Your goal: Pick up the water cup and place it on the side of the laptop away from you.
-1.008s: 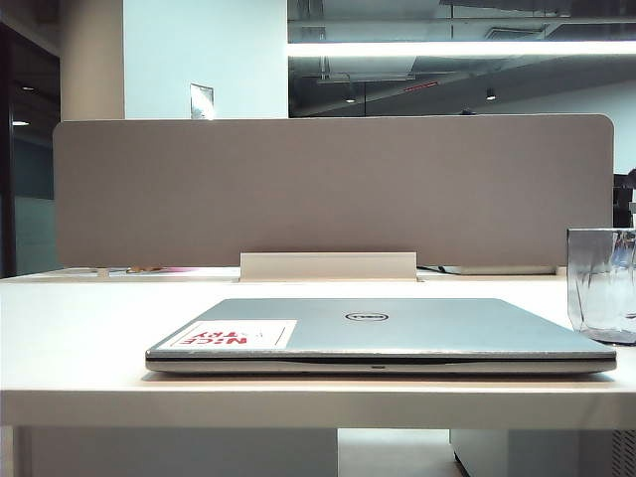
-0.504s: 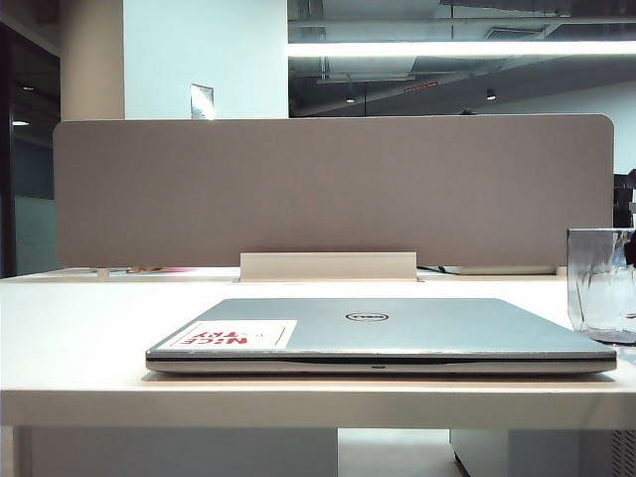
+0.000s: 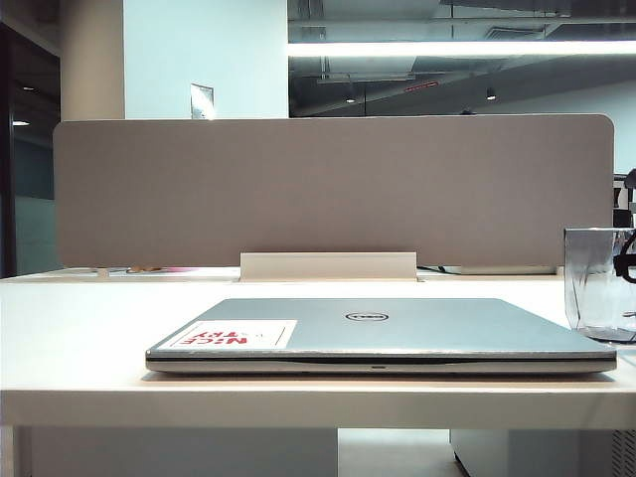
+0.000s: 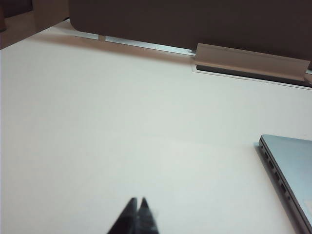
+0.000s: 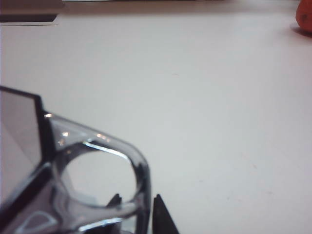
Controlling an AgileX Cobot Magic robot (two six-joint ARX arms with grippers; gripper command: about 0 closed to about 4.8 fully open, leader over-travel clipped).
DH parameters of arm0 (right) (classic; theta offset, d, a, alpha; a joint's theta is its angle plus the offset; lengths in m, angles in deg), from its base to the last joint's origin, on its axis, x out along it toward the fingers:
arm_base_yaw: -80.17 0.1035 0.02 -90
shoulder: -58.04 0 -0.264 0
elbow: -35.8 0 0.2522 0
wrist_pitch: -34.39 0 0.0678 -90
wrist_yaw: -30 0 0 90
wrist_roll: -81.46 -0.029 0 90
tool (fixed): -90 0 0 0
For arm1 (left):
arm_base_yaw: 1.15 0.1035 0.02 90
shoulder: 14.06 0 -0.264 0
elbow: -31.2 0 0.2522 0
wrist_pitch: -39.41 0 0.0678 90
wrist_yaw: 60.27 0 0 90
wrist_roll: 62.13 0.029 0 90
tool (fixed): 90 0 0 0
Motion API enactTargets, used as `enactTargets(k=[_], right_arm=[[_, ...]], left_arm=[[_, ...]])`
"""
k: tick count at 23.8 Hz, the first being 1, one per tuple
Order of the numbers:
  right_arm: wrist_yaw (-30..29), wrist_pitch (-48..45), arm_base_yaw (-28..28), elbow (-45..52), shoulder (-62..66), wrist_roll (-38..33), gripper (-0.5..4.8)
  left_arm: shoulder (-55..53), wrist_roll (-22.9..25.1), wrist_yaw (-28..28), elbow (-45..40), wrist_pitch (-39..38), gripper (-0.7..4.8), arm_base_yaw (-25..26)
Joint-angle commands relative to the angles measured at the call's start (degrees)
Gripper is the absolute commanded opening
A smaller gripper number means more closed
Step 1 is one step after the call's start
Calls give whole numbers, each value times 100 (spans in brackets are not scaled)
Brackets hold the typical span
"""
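On the white desk [image 3: 89, 328], backed by a wide grey divider panel [image 3: 333, 189] at twelve o'clock, the closed silver laptop [image 3: 397, 333] lay flat in the middle, its white sticker [image 3: 234, 334] with red lettering toward nine o'clock of the round logo. The water cup [image 3: 596, 283] stood upright on the desk at the laptop's three o'clock, just beside its corner and partly cut off by the frame edge. In the right wrist view the right gripper [image 5: 136, 214] sat at the cup's handle [image 5: 105, 168], one dark fingertip inside the loop and one outside, the clear bar of the handle between them; whether they pinched it I cannot tell. The left gripper [image 4: 137, 214] hovered over bare desk, well apart from the laptop's edge [image 4: 287, 170], its tips pressed together.
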Motion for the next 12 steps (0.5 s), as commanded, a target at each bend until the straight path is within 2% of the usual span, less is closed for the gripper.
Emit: enactTargets(k=[1,4,6,12], right_arm=[[-4,-92,4,-15,-11,4,80],[-7,-94,4,-15,-11,4,79],[-7,-98,4,-15,-11,4,27],[-9,-103,4,-13,-11,4,-3]], left_arm=[[-7,-13,26,17,33,-5,-2],[-7,-13,26,17,33,-6,-2],[-7,-13,26,17,33,-6,-2],[-7,-15,26,17,31,-5,-2]])
